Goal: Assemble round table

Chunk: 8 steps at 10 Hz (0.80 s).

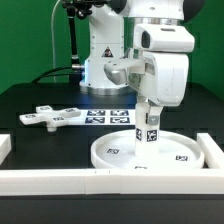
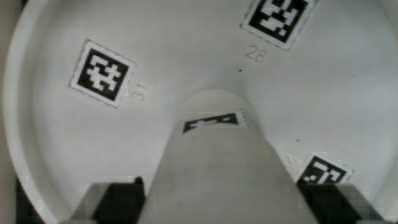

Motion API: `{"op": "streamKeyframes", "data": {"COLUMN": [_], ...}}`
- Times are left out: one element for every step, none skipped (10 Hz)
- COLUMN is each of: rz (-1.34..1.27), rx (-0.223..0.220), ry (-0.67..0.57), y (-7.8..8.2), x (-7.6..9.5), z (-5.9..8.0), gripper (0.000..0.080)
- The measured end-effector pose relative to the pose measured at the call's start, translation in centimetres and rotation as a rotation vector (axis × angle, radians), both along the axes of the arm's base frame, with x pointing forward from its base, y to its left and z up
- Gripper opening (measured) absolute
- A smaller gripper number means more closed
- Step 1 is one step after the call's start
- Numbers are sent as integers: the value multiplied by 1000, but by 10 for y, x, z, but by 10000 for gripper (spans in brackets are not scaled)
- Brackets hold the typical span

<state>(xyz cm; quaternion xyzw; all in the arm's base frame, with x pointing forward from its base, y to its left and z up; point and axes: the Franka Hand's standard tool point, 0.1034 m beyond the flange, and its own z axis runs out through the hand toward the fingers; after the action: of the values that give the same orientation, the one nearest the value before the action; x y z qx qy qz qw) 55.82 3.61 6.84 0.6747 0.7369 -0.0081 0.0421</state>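
gripper [image 1: 150, 113] jaws clamped on short white cylindrical plastic post [image 1: 150, 132], upright at hub of large white rimmed plastic disc [image 1: 195, 150]. step looks like seating post; nxt prob needs straight downward press/twist.

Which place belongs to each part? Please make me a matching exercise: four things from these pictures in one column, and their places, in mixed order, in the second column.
Things
1. cylindrical post
2. rimmed disc
3. cross-shaped piece
4. marker board

Places
A. lying flat on the black table, at the exterior view's far left
B. behind the disc, in front of the robot's base
C. held upright in the end effector, over the disc's middle
D. just behind the front white rail, under the post

Pairs: 1-C, 2-D, 3-A, 4-B
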Motion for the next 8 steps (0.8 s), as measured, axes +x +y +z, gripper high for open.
{"op": "streamKeyframes", "data": {"rz": [-87,-200,-293,-392,-410,-471,-553,-615], "rx": [2,9,17,22,30,32,35,38], "ry": [7,12,19,10,-9,-10,-14,-17], "y": [-1,-2,-2,0,1,1,1,0], "x": [1,1,-1,0,2,1,1,1], "z": [0,0,0,0,0,0,0,0], "gripper": [409,409,409,409,409,409,409,409]}}
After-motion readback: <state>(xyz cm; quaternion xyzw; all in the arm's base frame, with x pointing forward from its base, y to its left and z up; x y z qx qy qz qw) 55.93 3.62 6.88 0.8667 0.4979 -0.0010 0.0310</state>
